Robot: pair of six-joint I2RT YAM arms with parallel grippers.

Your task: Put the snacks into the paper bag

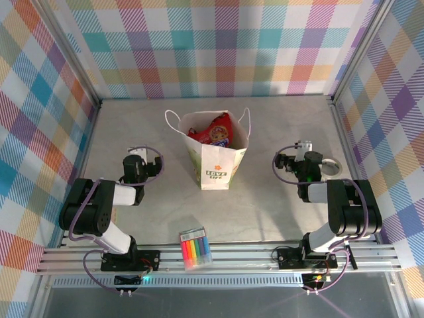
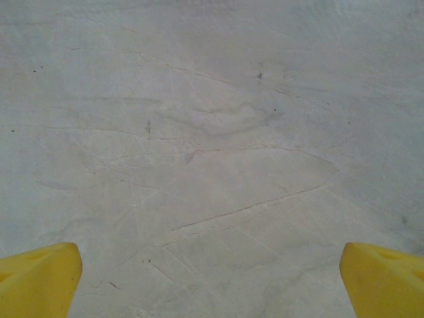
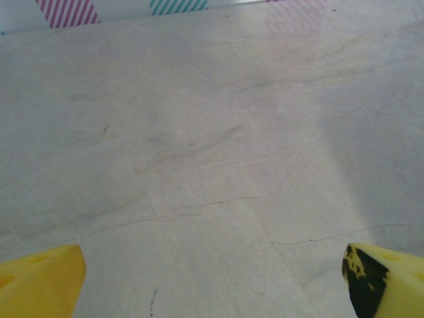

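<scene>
Both arms are folded back on themselves, elbows out toward the side edges of the table (image 1: 278, 212) and wrists turned toward the far edge. The left gripper (image 2: 212, 285) hangs low over the left half of the table. Its yellow fingertips (image 2: 40, 278) stand wide apart at the two lower corners of the wrist view, with bare tabletop between them. The right gripper (image 3: 212, 281) hangs the same way over the right half, its jaws spread wide and holding nothing. Of its fingertips (image 3: 40, 278), the right-hand one carries a black scuff on its inner face.

The tabletop is a pale grey, matt sheet crossed by fine creases and hairline scratches.

The paper bag (image 1: 217, 165) stands upright in the middle of the table, between the two grippers and apart from both. It is white, flat-sided paper with twisted handles, a flower logo and green lettering on the near face. Its mouth is open, and a glossy, crinkled red packet (image 1: 213, 129) sits inside it below the rim.

A clear pack of markers (image 1: 195, 250), a flat rectangle with rainbow-coloured stripes, lies at the near edge between the arm bases.
</scene>
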